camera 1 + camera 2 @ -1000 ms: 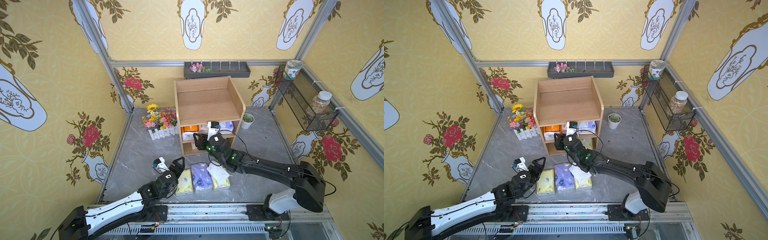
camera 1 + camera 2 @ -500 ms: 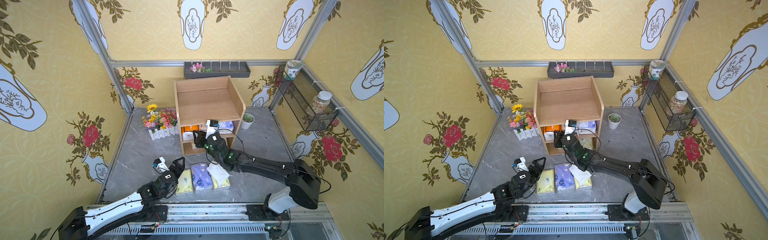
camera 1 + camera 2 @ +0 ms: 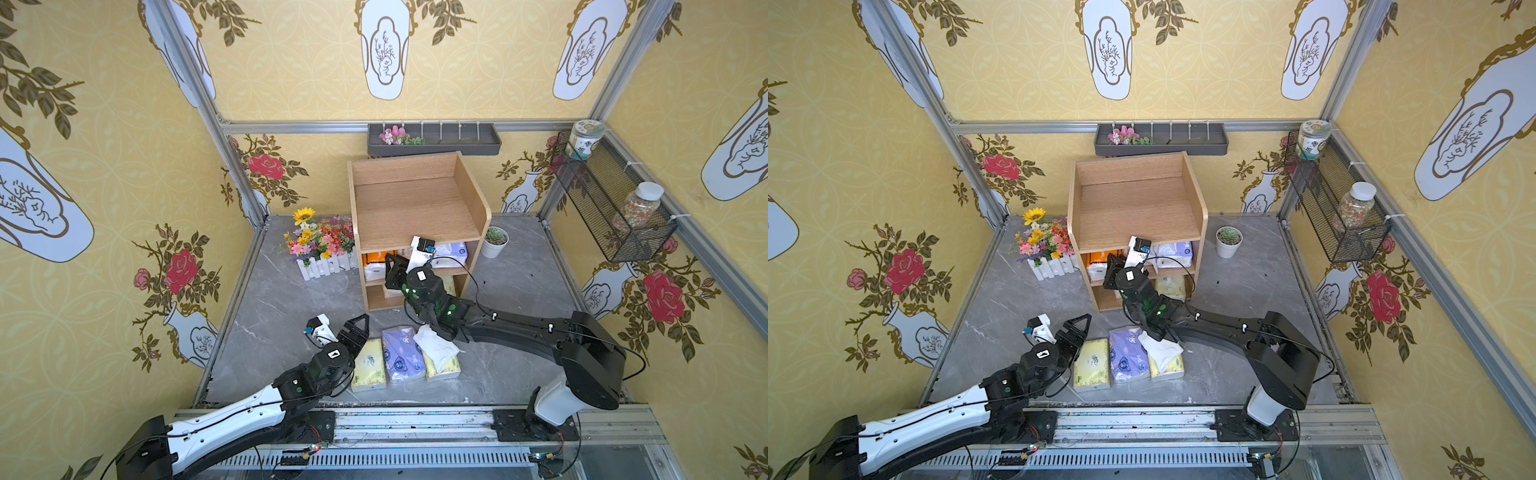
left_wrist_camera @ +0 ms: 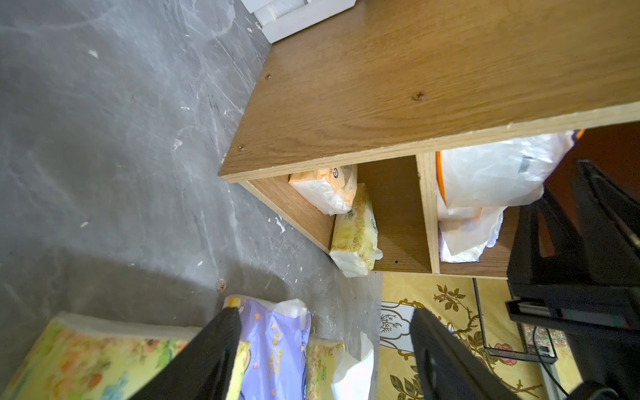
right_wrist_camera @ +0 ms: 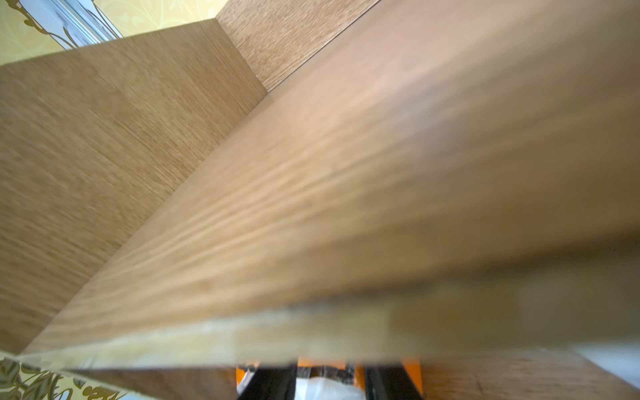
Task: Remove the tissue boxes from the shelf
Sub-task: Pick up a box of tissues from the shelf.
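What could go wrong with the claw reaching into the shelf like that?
The right claw straddles the orange pack, whose wrapper looks loose; it might pinch only plastic and slip. A pale pack lies beside it and could get dragged out too. The wrist camera sits close to a board of the shelf and may bump it.

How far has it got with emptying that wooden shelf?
Done: a yellow-green pack, a lavender pack and an opened pack lie on the floor. In hand: the right end effector straddles the orange pack on the middle tier of the shelf. Left: that one, its pale neighbour, a lavender pack, plus a tan pack and a yellow pack below.
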Tool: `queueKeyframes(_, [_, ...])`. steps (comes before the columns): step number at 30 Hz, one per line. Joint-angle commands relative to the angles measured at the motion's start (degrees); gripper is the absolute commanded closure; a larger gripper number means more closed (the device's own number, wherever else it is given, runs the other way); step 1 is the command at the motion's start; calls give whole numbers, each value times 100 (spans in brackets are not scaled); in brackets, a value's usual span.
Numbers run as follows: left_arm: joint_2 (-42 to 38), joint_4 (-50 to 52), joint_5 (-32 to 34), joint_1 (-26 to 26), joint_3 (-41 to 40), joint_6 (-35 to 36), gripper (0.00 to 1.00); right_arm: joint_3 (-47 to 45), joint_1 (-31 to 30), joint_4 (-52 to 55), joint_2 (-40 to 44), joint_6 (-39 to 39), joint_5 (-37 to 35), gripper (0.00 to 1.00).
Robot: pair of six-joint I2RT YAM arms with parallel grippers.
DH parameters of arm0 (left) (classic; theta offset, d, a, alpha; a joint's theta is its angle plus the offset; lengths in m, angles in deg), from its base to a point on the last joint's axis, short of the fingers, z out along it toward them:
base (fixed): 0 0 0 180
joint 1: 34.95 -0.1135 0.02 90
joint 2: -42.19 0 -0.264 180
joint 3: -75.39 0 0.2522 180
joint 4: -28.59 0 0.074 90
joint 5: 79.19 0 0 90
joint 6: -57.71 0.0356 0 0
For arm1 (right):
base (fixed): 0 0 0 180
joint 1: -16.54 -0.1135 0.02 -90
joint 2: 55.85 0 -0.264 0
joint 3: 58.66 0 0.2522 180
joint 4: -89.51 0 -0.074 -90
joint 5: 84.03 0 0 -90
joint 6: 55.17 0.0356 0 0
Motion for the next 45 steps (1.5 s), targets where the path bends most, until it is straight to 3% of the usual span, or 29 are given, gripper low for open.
queueKeyframes(1, [-92,114,-3,-6,-27,98,18,44,13,101,-145,237,-76,68])
queueKeyframes(7, [-293,296,-3,-1,42,125,18,32,7,6,-199,368,-96,81])
queueKeyframes(13, [-375,252,-32,-5,103,142,17,-87,12,78,33,454,-42,100])
queueKeyframes(25, [-334,-634,-259,-4,255,-174,0,-520,7,689,1037,956,355,100])
queueKeyframes(30, [-123,-1382,-362,-6,233,-279,0,-831,-5,946,1444,1035,535,100])
queueKeyframes(37, [746,-3008,-487,-3,260,-168,0,-1113,-9,1209,1899,970,609,100])
queueKeyframes(45, [1526,-3535,-818,-426,628,-193,0,-1151,-14,1348,2002,893,873,100])
